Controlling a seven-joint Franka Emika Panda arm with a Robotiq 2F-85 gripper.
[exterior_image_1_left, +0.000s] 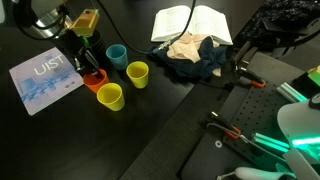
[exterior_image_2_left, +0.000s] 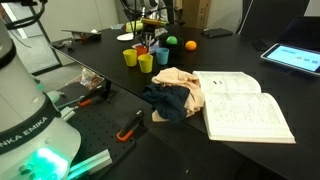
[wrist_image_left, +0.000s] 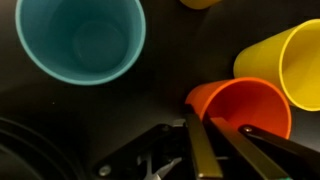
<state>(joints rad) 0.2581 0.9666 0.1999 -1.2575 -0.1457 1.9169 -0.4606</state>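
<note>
A broad black table (exterior_image_2_left: 245, 60) stands under even indoor light, with a pale wall (exterior_image_2_left: 270, 14) behind.

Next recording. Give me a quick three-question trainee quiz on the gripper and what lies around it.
1. What colour is the cup whose rim the gripper is shut on? A teal, B orange, C yellow.
2. True or false: the book lies closed.
3. Fill in: the number of yellow cups in an exterior view is ___.
Key: 1 B, the orange cup. 2 false, it lies open. 3 two.
</note>
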